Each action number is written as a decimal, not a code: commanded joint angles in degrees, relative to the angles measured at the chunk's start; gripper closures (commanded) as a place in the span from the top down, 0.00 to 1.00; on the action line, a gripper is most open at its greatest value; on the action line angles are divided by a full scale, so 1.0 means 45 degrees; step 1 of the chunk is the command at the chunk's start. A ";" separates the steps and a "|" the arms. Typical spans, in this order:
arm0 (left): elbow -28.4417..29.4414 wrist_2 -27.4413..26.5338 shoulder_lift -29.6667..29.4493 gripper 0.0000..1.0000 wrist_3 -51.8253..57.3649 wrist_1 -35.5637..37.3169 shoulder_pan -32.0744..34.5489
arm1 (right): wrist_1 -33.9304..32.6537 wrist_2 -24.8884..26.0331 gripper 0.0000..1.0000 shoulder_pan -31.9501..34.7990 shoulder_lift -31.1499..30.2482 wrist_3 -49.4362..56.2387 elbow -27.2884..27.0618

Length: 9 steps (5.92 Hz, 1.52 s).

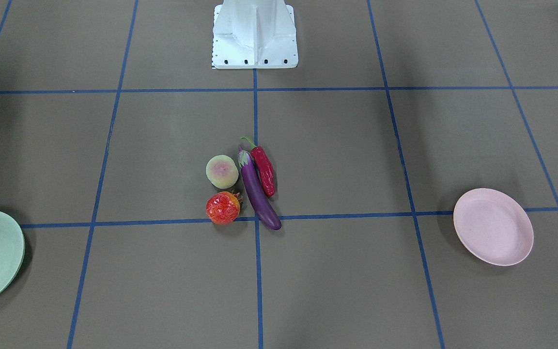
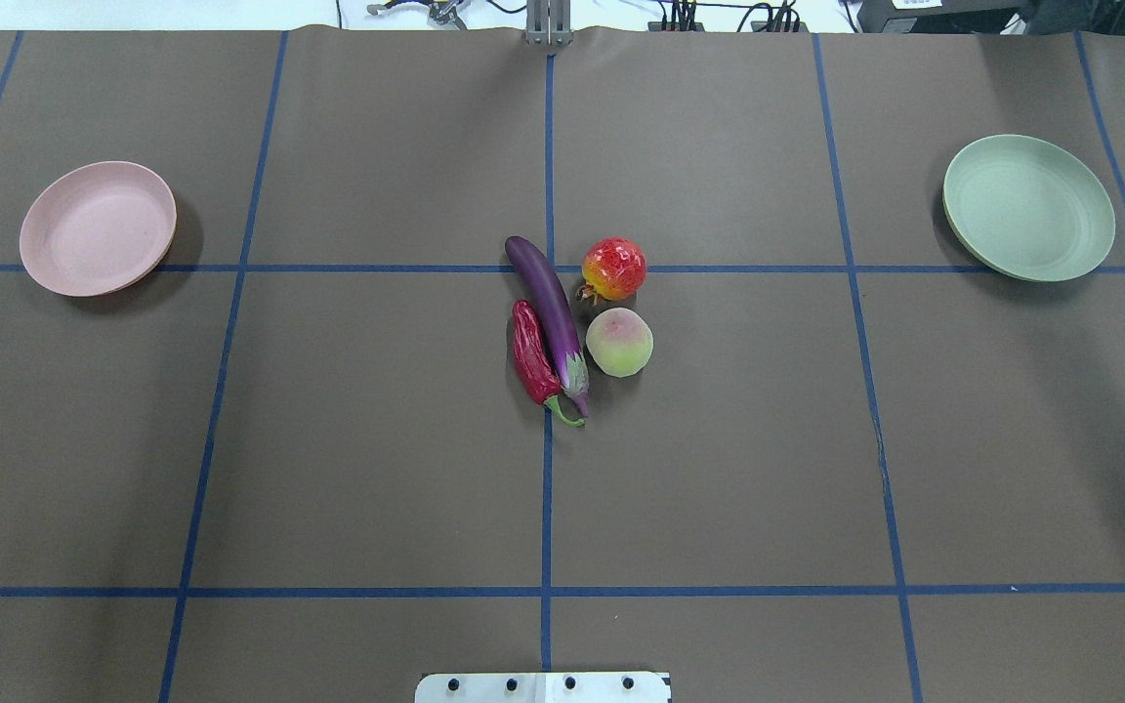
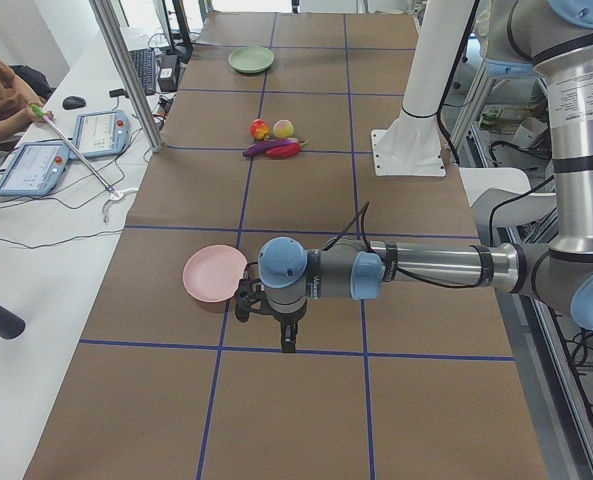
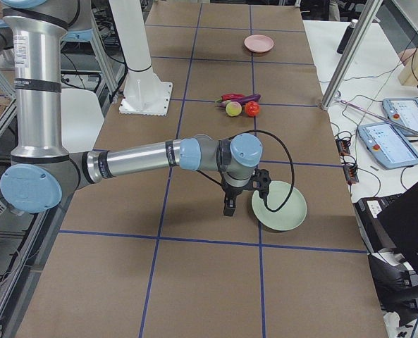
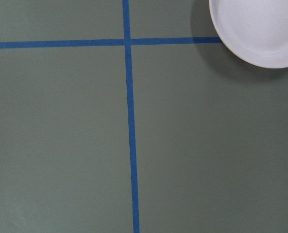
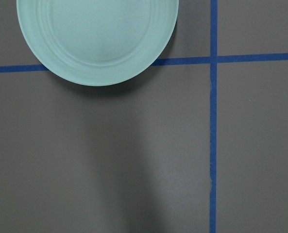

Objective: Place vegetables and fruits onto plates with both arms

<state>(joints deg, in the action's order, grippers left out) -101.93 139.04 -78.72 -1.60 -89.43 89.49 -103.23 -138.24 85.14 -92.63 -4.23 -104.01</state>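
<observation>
The pink plate [image 2: 98, 227] sits far out on the robot's left of the desk [image 2: 377, 469], and the mint plate [image 2: 1028, 207] far out on its right. Both show only their bare matte surface. All the produce lies on the brown desk cover at the middle, well apart from either plate, bunched where two blue tape lines [image 2: 547, 488] cross.

The eggplant [image 2: 548, 303] lies with its long axis running nearly straight away from the robot. Its greenish cap points back toward the robot, and its rounded tip leans a little to the robot's left. The chili pepper [image 2: 531, 356] lies close along the eggplant's left flank, almost parallel, with its green stem also toward the robot and curling under the cap. The peach [image 2: 619, 342] rests just beside the eggplant's right flank, near the cap end. The red-orange fruit [image 2: 613, 269] sits just beyond the peach, its small crown turned toward the eggplant.

From the table's ends, the left arm [image 3: 426, 268] reaches out low with the left pincer [image 3: 288, 340] hanging downward just beside the pink plate. The right arm [image 4: 138, 158] does likewise, the right pincer [image 4: 230, 208] just beside the mint plate. Both pincers' fingers are parted wide.
</observation>
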 commanded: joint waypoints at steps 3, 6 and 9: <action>-0.0766 0.0060 -0.0184 1.00 -0.0093 -0.0028 0.0327 | 0.0011 -0.0118 1.00 -0.0014 -0.0411 -0.0075 -0.0011; -0.0865 0.1071 -0.0512 1.00 -0.0925 -0.1270 0.0036 | 0.0923 -0.0976 1.00 -0.0716 -0.0254 -0.0174 -0.0032; -0.1623 0.1701 -0.2495 1.00 -0.6804 -0.1298 -0.2965 | 0.1844 -0.1583 1.00 -0.1460 0.0056 -0.0270 -0.0070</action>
<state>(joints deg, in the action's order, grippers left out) -107.79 146.40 -86.02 -22.07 -95.17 80.24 -96.41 -144.97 79.16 -93.16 -5.16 -104.28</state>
